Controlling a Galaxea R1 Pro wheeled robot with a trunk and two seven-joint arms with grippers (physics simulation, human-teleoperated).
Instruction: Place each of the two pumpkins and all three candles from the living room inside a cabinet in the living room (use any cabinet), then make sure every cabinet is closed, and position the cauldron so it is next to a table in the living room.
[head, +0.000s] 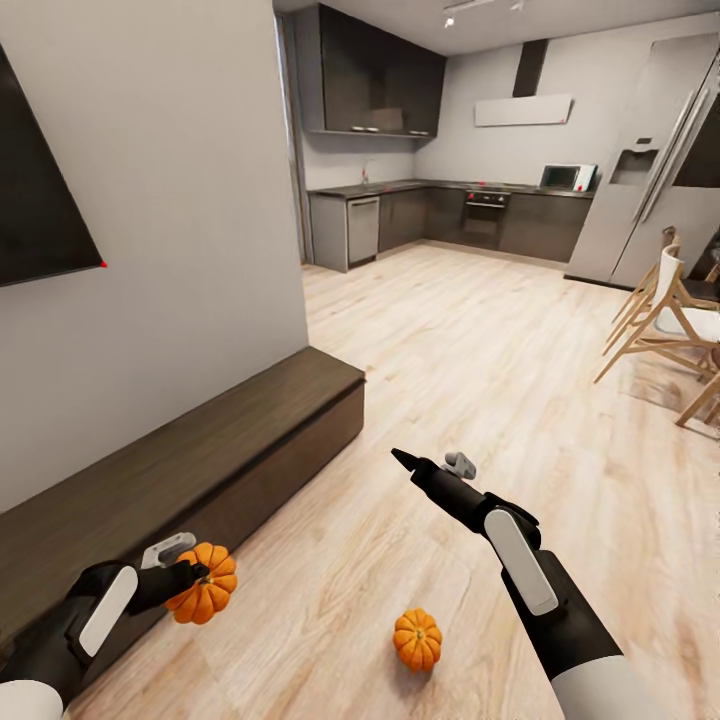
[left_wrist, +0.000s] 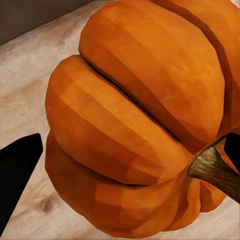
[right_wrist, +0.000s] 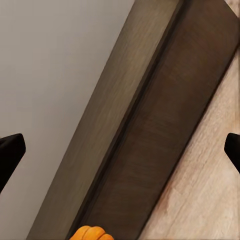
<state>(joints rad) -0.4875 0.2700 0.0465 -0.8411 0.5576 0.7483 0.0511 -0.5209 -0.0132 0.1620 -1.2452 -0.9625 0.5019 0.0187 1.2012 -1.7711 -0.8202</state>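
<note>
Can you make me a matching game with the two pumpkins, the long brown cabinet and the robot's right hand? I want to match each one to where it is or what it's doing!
Things:
1. pumpkin with the left end effector
2. other pumpkin
3. cabinet
4. right end effector

Places or states:
A. along the grey wall, front shut
B. held off the floor
C. open and holding nothing
D. sitting on the wood floor

Pairs: 1-B, 2-D, 3-A, 4-C

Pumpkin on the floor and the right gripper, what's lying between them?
Nothing: in the head view, bare wood floor separates the loose pumpkin from the right gripper, which hangs empty above it.
</note>
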